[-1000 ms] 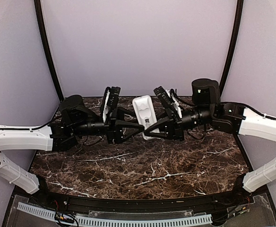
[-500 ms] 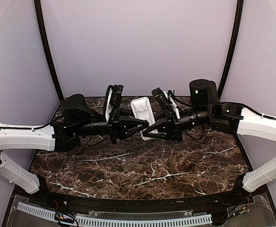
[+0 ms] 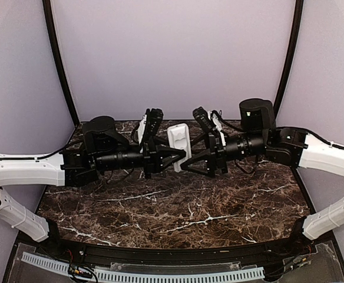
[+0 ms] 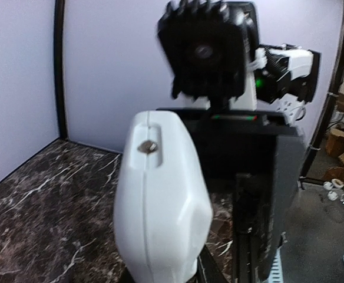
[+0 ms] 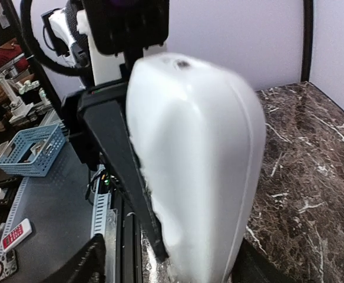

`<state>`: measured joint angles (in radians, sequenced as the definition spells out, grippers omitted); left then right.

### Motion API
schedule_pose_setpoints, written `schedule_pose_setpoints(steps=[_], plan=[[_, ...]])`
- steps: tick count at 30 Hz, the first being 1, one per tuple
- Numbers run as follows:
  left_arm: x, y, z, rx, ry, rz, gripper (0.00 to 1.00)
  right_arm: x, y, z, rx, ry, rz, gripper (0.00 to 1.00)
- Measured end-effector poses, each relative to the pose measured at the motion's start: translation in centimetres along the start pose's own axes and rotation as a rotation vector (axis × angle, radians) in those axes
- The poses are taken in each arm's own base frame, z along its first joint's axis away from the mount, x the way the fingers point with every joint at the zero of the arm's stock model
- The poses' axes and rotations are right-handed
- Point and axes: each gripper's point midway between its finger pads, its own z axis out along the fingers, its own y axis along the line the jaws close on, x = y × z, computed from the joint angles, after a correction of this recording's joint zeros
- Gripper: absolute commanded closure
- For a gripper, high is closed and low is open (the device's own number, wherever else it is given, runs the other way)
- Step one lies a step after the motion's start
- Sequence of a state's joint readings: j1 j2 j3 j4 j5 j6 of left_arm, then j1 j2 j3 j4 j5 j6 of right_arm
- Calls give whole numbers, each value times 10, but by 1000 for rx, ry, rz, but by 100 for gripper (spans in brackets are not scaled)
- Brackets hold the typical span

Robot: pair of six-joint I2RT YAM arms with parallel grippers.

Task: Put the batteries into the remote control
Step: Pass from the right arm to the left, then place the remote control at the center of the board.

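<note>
White-shelled arms with black joints and cables.

Top external: high behind the table's near edge, looking down and forward
Left wrist: close up, facing the right arm
Right wrist: close up, facing the left arm
Shared: remote control, seen from opposite sides

Dark, white-veined marble table between pale lilac walls, black curved poles far left and right.

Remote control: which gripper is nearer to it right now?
Left. The left gripper clamps the remote control at its lower end; the right gripper straddles it, jaws open.
</note>
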<state>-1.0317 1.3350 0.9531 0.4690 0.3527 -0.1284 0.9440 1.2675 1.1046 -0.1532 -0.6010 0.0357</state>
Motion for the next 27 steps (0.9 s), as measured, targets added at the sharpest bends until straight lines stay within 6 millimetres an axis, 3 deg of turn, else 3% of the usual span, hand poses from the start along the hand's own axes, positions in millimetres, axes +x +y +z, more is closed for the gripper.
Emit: schedule_pose_setpoints(steps=[4, 8, 10, 12, 16, 19, 21, 27], plan=[[31, 40, -9, -234, 132, 58, 100, 1, -26, -27, 162, -20, 40, 10], [67, 88, -29, -504, 299, 160, 100, 6, -58, -77, 389, -66, 105, 9], [92, 109, -34, -623, 396, 223, 100, 10, -66, -92, 455, -84, 127, 9], [123, 124, -35, -706, 502, 286, 100, 16, -68, -99, 484, -89, 147, 9], [207, 146, -35, -806, 786, 451, 100, 28, -71, -98, 491, -73, 183, 9], [249, 157, -39, -838, 940, 563, 100, 35, -72, -95, 488, -58, 200, 9], [260, 163, -41, -866, 1000, 631, 100, 38, -73, -94, 484, -50, 206, 8], [260, 173, -40, -928, 1036, 698, 100, 46, -74, -89, 470, -32, 220, 8]])
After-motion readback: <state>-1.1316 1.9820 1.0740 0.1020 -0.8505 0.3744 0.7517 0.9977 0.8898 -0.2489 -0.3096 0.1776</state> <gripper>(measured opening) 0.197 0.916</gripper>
